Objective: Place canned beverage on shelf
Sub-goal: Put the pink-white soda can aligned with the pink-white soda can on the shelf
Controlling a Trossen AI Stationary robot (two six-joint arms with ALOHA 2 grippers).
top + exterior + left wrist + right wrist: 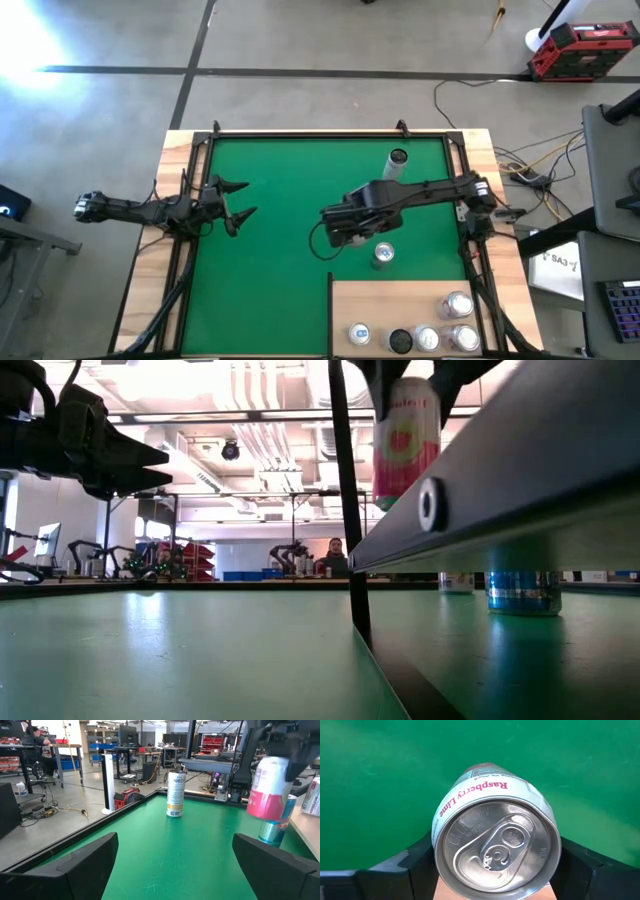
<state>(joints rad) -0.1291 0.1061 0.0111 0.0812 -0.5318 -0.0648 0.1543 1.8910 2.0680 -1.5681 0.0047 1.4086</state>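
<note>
A white-and-pink can (405, 440), labelled Raspberry Lime (495, 820), hangs above the green mat (280, 200) with my right gripper (345, 235) shut on it, a little beyond the far edge of the pale wooden shelf (390, 300). In the high view the gripper hides the can. A blue can (383, 255) stands on the mat beside it, and a tall white can (397, 165) stands farther back. My left gripper (238, 205) waits open and level at the mat's left side, holding nothing. My right gripper pinches the can's upper side wall (439, 832), just below the top rim, between its two fingers (410, 865). The fingers come from above and point down. The can hangs upright below them, lid up, lifted clear of the mat.
Several cans (455, 305) stand along the shelf's near edge and right side; its far left part is bare. The shelf's dark edge (470, 510) crosses the low view. Wooden rim strips (180, 180) frame the mat. A person (333, 555) sits far behind the table.
</note>
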